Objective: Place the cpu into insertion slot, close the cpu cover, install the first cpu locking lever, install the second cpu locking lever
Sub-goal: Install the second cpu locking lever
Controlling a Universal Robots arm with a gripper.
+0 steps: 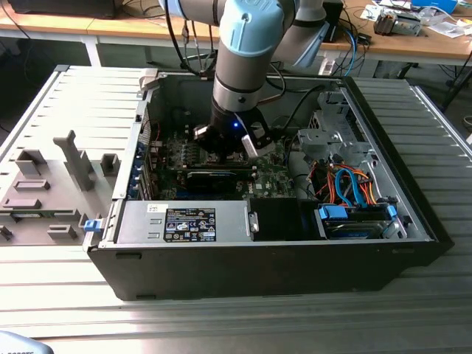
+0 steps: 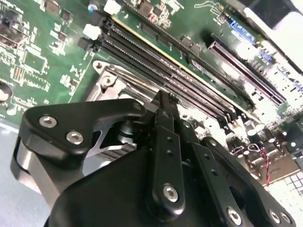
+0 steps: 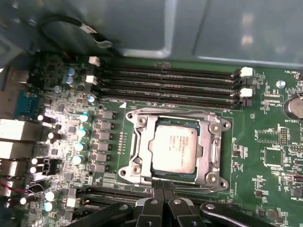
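- Reaching down into the open black computer case [image 1: 258,273] with the black two-fingered gripper [image 1: 228,144], and hovering low over the green motherboard [image 3: 265,156].
- Keeping the gripper's fingers pressed together with nothing visibly between them; in both wrist views, bringing the joined tips [image 3: 163,189] right up against one edge of the square silver-rimmed insertion slot [image 3: 127,171], on a side facing long black memory slots [image 3: 165,82].
- Finding the small flat square cpu with the pale silver-grey face [image 3: 174,149] lying level inside that slot, and the thin silver metal frame of the cpu cover [image 3: 206,137] apparently lying down around it, the chip showing through its window.
- Not managing to tell from these views whether either locking lever is latched, or whether the tips [image 2: 163,101] are touching a lever or only the slot's rim.
- Risking a slip: pushing with narrow, closed tips on a thin springy wire, probably letting it skid off and snap back up.
- Risking a scrape across the board or the neighbouring memory slots if the tips are travelling too low or too far past the rim.
- Risking lifting or skewing the cover if the tips are catching its edge rather than a lever, and so unsettling the chip beneath.
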